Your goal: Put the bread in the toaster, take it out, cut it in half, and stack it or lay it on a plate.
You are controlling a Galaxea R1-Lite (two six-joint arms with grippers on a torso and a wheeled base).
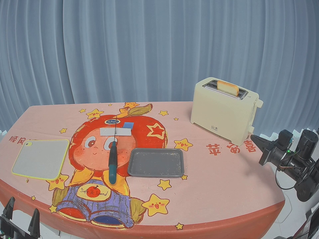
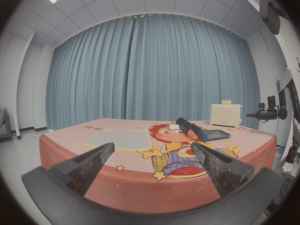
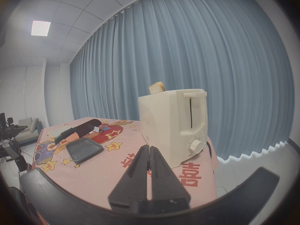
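Head view: bread [image 1: 228, 87] is seen standing in the toaster [image 1: 222, 113] slot, not yet removed, cut or plated, while the left gripper [image 2: 153, 149] is held apart and the right gripper [image 3: 150, 150] is pressed together near the toaster.

On the table [image 1: 216, 183] the knife [image 1: 113, 160] lies between the cutting board [image 1: 41, 159] at the left and the plate [image 1: 156, 162], and the toaster [image 1: 224, 112], behind on the right, holds the bread [image 1: 228, 87].
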